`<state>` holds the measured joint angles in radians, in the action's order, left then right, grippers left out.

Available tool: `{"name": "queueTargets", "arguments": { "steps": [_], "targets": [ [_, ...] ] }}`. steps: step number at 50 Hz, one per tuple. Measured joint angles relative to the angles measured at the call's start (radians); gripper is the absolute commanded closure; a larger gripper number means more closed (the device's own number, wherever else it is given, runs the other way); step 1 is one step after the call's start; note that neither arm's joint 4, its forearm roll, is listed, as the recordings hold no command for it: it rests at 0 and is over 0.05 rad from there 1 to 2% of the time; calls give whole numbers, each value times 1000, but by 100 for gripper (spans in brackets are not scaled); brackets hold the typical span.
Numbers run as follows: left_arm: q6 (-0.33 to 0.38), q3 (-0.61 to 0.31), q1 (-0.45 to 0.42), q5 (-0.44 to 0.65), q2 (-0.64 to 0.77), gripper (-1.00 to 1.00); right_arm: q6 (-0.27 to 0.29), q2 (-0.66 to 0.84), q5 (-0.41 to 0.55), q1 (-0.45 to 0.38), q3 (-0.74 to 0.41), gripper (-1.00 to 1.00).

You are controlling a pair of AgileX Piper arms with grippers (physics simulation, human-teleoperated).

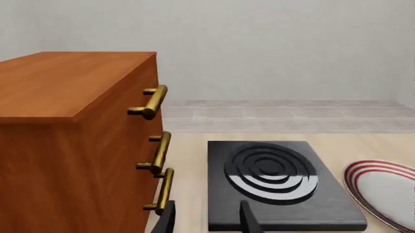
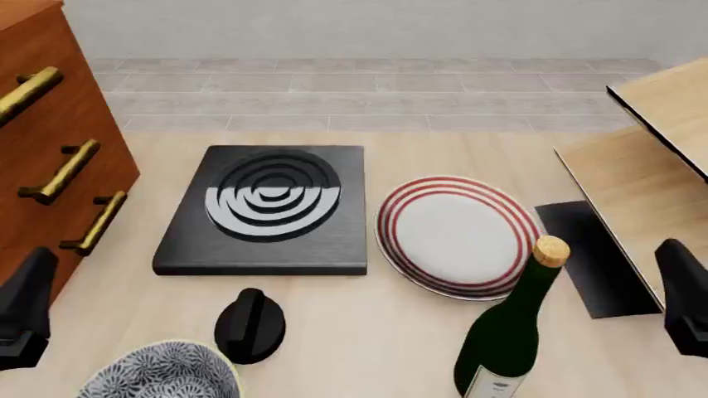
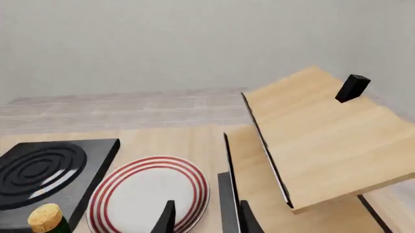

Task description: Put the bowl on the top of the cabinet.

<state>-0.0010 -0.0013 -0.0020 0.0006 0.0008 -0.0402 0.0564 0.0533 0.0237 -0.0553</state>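
Reddish-brown cabinet [image 1: 71, 141] with three brass bar handles [image 1: 151, 102]; beside it a black hotplate [image 1: 279, 187], then a red-ringed plate [image 1: 384, 189]; fingertips [image 1: 248, 218] apart.

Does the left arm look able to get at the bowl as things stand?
Probably yes: the bowl sits near the table's front edge beside the left gripper, with only the black knob on its far side.

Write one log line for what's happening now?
bowl: on table, near left hand | cabinet top: bare | both hands: open, holding nothing

Perhaps kitchen: hob [image 2: 269, 209], plate [image 2: 458, 235]
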Motion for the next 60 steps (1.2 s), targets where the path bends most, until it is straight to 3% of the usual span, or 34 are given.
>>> {"name": "queueTargets", "arguments": {
  "steps": [10, 38, 47, 60],
  "targets": [
    [-3, 0, -8, 2, 0, -100, 25, -31, -34, -13, 33, -100],
    [-1, -12, -34, 11, 1, -100, 29, -50, -52, -17, 53, -100],
    [14, -105, -59, 74, 6, -100, 30, -51, -53, -18, 53, -100],
    [10, -325, -107, 202, 93, -100, 29, -52, -55, -18, 53, -100]
  ]
}}
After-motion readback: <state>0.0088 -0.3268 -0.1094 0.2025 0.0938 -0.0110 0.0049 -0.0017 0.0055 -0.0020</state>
